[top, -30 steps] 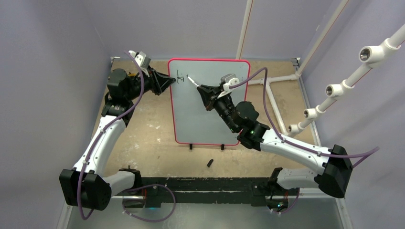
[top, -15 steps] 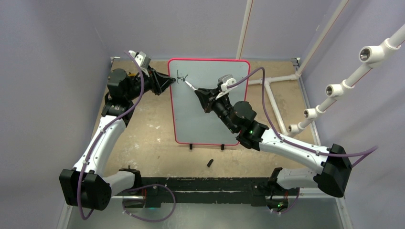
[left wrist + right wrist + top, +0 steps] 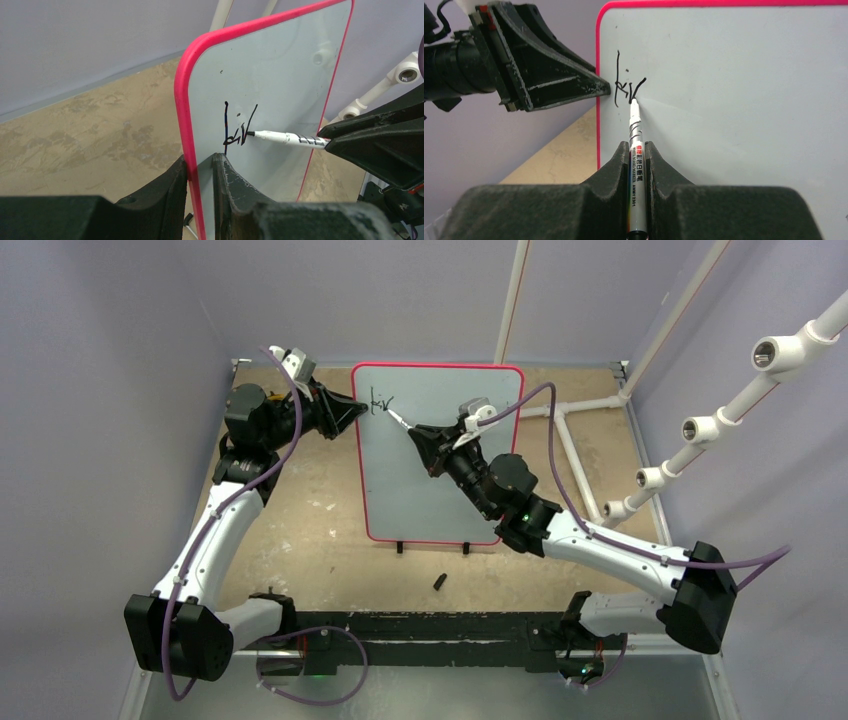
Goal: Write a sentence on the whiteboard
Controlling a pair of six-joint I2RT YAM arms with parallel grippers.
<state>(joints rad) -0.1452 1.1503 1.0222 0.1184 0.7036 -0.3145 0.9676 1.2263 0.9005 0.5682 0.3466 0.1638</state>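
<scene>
Tip of marker [image 3: 634,127] on whiteboard [image 3: 410,500] | R jaws clamp marker | L jaws clamp whiteboard rim

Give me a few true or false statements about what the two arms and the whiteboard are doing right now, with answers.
1. The right gripper holds a marker with its tip on the whiteboard. True.
2. The left gripper hangs clear of the whiteboard. False: it clamps the left rim.
3. The writing sits near the top left corner. True.
4. Two full lines are written. False: only a few strokes.
5. A small black object lies on the table in front of the whiteboard. True.
</scene>
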